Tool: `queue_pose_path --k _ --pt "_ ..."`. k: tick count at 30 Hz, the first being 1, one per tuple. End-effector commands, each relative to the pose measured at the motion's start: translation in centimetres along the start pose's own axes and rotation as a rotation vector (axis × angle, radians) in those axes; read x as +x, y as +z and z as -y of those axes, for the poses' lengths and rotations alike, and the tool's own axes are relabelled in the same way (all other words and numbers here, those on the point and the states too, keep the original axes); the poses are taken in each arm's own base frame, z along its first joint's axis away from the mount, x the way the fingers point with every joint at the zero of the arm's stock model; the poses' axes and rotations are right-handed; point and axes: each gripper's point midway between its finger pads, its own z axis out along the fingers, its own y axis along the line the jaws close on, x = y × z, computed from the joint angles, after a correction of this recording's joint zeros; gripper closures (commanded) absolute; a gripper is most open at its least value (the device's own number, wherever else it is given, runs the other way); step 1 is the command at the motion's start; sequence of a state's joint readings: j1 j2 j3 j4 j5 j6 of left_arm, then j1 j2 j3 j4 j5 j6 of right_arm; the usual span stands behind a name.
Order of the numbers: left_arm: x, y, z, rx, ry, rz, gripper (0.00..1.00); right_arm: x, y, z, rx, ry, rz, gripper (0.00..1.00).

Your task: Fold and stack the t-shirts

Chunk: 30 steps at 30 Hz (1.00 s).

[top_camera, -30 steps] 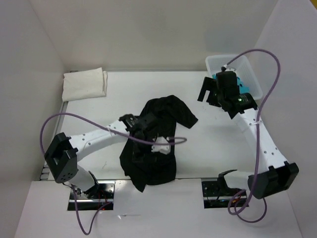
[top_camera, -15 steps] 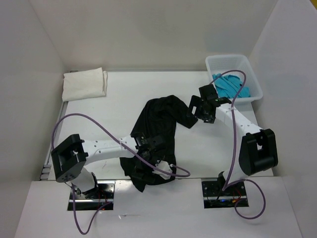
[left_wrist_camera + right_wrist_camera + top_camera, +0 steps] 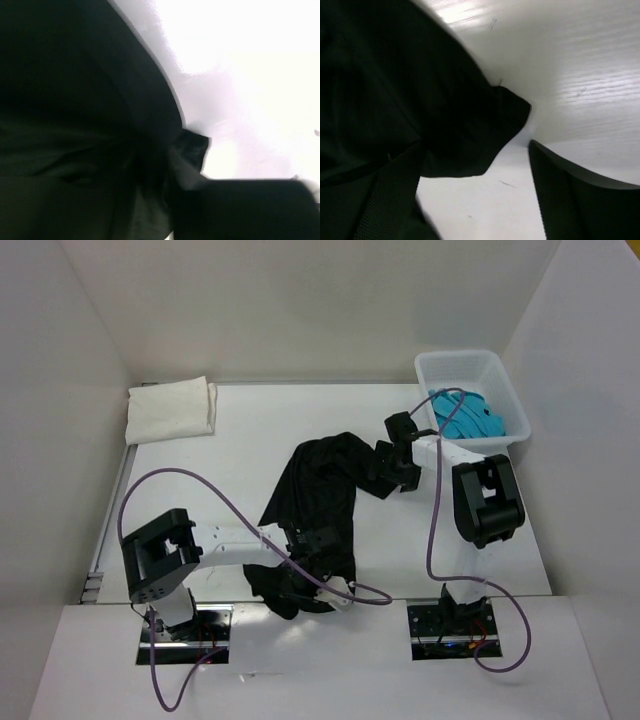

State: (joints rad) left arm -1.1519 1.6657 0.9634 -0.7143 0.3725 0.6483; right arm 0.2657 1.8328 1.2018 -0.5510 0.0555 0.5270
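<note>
Fingers (image 3: 380, 200) of right gripper (image 3: 475, 155) spread apart, nothing pinched. Corner of sleeve (image 3: 505, 115) of black shirt (image 3: 320, 490) lies on table (image 3: 250, 430) between them; contact with either finger not clear.

Left gripper (image 3: 308, 585) down in near hem of same shirt, close to table's near edge. Its wrist view is about half dark cloth, with one bunched fold beside a finger. Cannot tell whether it grips or hangs loose.

Black shirt rumpled mid-table, running from near edge up and right toward right gripper, sleeve at its far right end.

White shirt (image 3: 170, 410) folded in far left corner, well apart from black one. Bin (image 3: 500, 370) in far right corner, blue cloth (image 3: 465, 415) heaped inside. Right arm folded back tight between bin and shirt, its purple cable (image 3: 432, 510) arcing up past bin's near rim.
</note>
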Motion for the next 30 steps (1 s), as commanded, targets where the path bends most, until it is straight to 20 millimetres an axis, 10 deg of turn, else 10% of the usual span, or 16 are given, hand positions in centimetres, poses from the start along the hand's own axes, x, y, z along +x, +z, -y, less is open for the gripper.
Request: queue_pose_path --k 1,4,7,15,20,22,24,30 --pt "1.6 1.6 0.8 0.043 -0.033 -0.044 0.71 -1.9 1.0 -1.1 -0.024 0.016 0.041 0.16" --pt "2.8 0.9 1.3 0.026 -0.052 -0.086 0.90 -1.4 2.1 -0.9 -0.027 0.032 0.012 0.43" --pt "3.6 -1.7 -0.3 -0.090 -0.063 -0.117 1.00 -1.0 2.8 -0.1 0.001 0.048 -0.009 1.00" --pt "11.6 -17.4 -9.7 -0.549 -0.315 -0.069 1.00 1.7 -1.7 2.7 0.058 0.066 -0.003 1.00" --pt "18.1 -21.4 -15.5 -0.645 -0.551 0.040 1.00 4.4 -5.2 2.1 -0.057 0.099 -0.034 1.00" --pt "20.3 -23.3 -18.9 -0.692 -0.710 0.128 0.83 5.2 -6.1 1.7 -0.090 0.106 -0.041 1.00" --pt "21.7 -25.0 -20.9 -0.728 -0.856 0.212 0.37 6.0 -7.1 -0.5 -0.166 0.094 -0.057 1.00" --pt "21.2 -29.1 -21.2 -0.913 -0.799 0.176 0.15 6.3 -7.7 -2.4 -0.209 0.060 -0.053 1.00"
